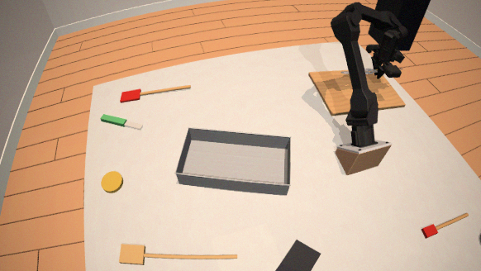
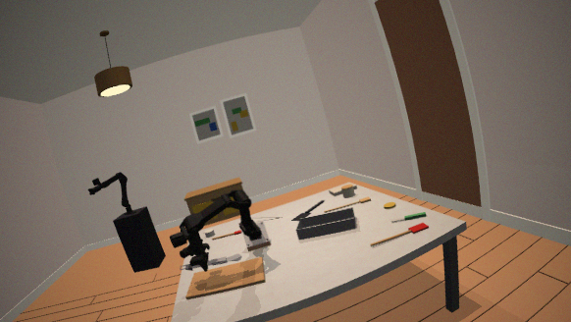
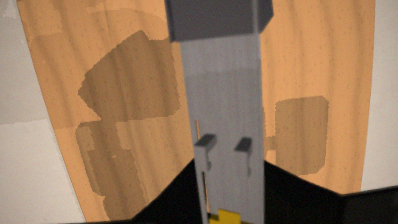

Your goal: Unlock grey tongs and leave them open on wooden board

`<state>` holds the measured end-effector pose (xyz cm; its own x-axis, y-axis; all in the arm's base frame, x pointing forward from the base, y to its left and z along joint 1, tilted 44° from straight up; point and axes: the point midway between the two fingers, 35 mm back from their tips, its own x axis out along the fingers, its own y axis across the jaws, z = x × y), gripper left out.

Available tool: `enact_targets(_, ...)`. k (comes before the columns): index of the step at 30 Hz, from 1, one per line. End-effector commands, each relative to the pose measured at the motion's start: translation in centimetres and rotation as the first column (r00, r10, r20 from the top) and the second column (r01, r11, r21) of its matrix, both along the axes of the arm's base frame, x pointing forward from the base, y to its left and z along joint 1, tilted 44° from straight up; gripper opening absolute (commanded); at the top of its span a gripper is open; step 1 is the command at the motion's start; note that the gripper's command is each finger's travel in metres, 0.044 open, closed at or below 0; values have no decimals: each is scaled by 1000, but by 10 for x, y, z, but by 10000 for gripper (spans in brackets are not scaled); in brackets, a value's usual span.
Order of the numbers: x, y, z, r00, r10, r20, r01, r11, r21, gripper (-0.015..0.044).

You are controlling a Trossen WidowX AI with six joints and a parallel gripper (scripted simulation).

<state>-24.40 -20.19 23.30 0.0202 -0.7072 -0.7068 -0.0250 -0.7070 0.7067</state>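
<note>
My gripper (image 1: pixel 379 73) (image 2: pixel 200 263) (image 3: pixel 221 162) is shut on the grey tongs (image 1: pixel 351 72) (image 2: pixel 228 259) (image 3: pixel 222 95). The tongs are held roughly level above the wooden board (image 1: pixel 340 106) (image 2: pixel 252 280) (image 3: pixel 320 65). In the wrist view they run up the middle between my fingers, with a dark grey block at the top, two small grey tabs and a yellow piece at the bottom. The arms look close together; whether the lock is engaged cannot be told. The roasting tin (image 1: pixel 233 183) (image 2: pixel 326 228) stands apart from them with nothing across it.
A red spatula (image 1: pixel 130 96) (image 2: pixel 418 228), a green-handled tool (image 1: pixel 113 120) (image 2: pixel 415 216), a yellow disc (image 1: pixel 111 181) (image 2: pixel 389 205) and a wooden spatula (image 1: pixel 132 254) lie away from the board. A black pedestal (image 1: pixel 398 21) (image 2: pixel 139 241) stands beyond the table.
</note>
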Motion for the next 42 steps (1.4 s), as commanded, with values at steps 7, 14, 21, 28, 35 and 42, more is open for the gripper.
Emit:
enact_targets(7, 2, -11, -12, 1000, 12, -5, -12, 1000, 3, -150)
enact_targets(14, 4, -16, -17, 1000, 20, -7, -20, 1000, 3, -150)
enact_targets(21, 5, -16, -16, 1000, 25, -7, -25, 1000, -1, -45)
enact_targets(28, 5, -16, -16, 1000, 25, -7, -25, 1000, -1, 139)
enact_targets(35, 5, -16, -16, 1000, 25, -7, -25, 1000, -1, 323)
enact_targets(42, 5, -16, -16, 1000, 25, -7, -25, 1000, -1, 440)
